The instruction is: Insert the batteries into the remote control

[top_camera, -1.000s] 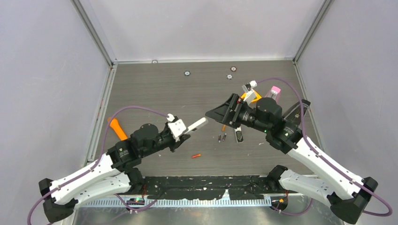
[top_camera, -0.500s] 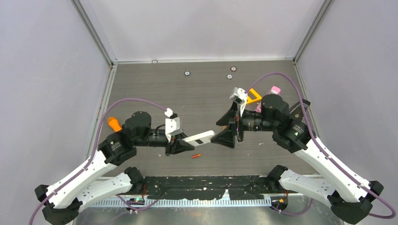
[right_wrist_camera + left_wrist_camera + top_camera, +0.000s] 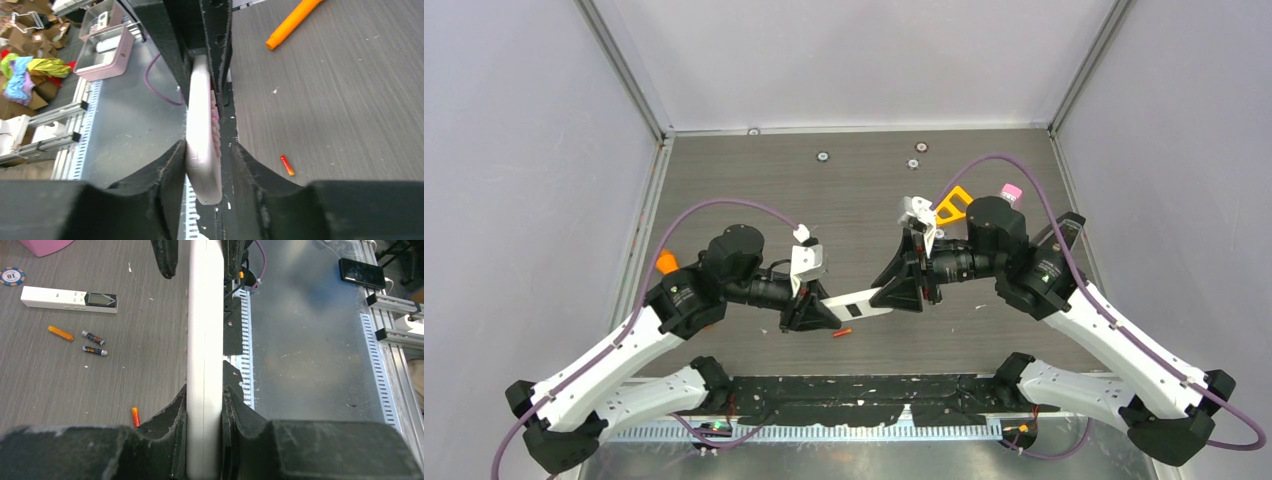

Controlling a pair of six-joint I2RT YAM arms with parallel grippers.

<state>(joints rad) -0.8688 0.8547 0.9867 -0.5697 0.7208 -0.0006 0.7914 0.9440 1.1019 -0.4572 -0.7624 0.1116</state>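
Observation:
The white remote control [image 3: 859,302] hangs above the table between both arms. My left gripper [image 3: 824,312] is shut on its left end, and in the left wrist view both pads press the remote's [image 3: 205,315] flat sides. My right gripper [image 3: 902,292] straddles the other end. There one pad touches the remote's [image 3: 202,120] back, and a narrow gap shows on the button side. One orange-red battery [image 3: 842,332] lies below the remote. Two dark batteries [image 3: 93,337] [image 3: 95,350] and an orange one [image 3: 60,333] lie together on the table.
A white slim device with a dark screen [image 3: 70,298] lies near the batteries. The orange cone-ended stick [image 3: 664,262] rests at the left. A yellow triangular piece [image 3: 954,205] and a pink-capped item [image 3: 1010,190] sit behind the right arm. Chips [image 3: 822,156] lie farther back.
My right gripper came in wide open over the remote's free end and its jaws narrowed around it. The left arm shifted the remote slightly right and tilted it.

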